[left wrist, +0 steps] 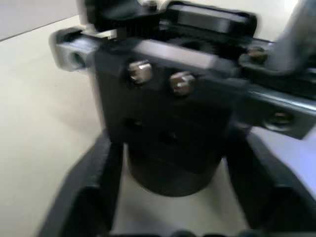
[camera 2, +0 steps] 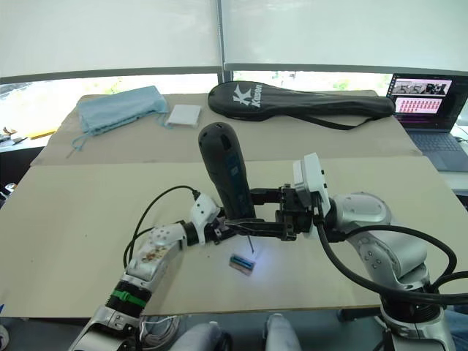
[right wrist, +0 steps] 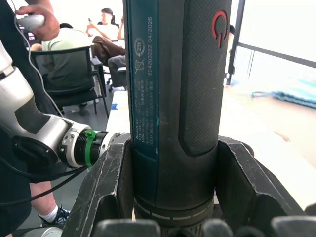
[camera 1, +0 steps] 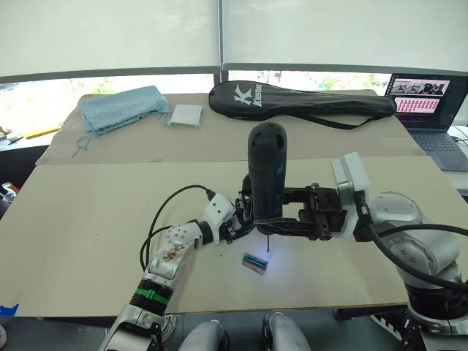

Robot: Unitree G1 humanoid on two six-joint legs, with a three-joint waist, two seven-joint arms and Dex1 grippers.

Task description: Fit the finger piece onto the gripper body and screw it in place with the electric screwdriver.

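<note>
Your right gripper [right wrist: 170,197] hugs the electric screwdriver [camera 1: 267,179] upright, your left gripper [left wrist: 170,197] is closing on the gripper body [left wrist: 168,118] (screwing step, I think), so lower the bit straight into the screw.

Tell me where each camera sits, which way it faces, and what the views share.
Left eye and right eye views: on the head, looking forward and down over the table; both arms show.
Left wrist view: along the left gripper, close on the gripper body between its fingers.
Right wrist view: along the right gripper, clamped on the upright electric screwdriver; the left arm and seated people show behind.
Shared: the screwdriver shows in the head views too.
</note>
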